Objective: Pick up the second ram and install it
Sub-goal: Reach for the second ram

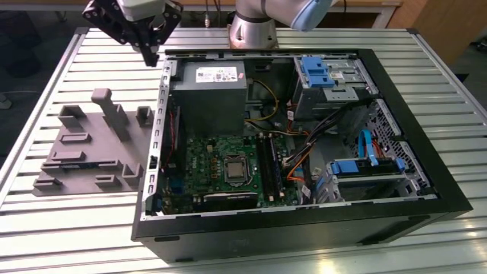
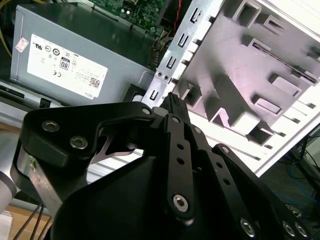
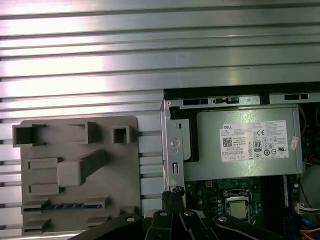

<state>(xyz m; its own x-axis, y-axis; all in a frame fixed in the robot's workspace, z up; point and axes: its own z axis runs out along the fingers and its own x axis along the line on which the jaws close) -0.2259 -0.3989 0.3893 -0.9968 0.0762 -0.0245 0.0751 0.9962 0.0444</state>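
Slatted metal table point(image 1: 45, 228) carries, at the exterior view's left, a grey holder point(image 1: 91, 137) with raised blocks and a tall tilted post. The second ram point(image 3: 65, 206) stands on its long edge in a long slot near one edge of this holder and shows in the first wrist view as a thin blue strip. Its chips cannot be made out.

Further right, the gripper point(image 1: 152, 59) hangs above the table just beside the far corner of the open computer case point(image 1: 304, 228), well apart from the ram. Its fingertips are drawn together to a narrow point with nothing between them. The case's metal rear edge stands between the holder and the boards inside.

Inside the case lie the grey power supply point(image 1: 209, 97), then the green motherboard point(image 1: 205, 154) with its processor socket point(image 1: 234, 169) and long black slots point(image 1: 268, 162). Loose cables point(image 1: 304, 142) cross toward the blue-fronted drive cages point(image 1: 318, 71).

The arm's base point(image 1: 255, 25) and the gripper's upper part are cut off at the picture's top. The case's near wall hides the motherboard's lower edge. In the second wrist view the gripper's black body covers the table beneath it.
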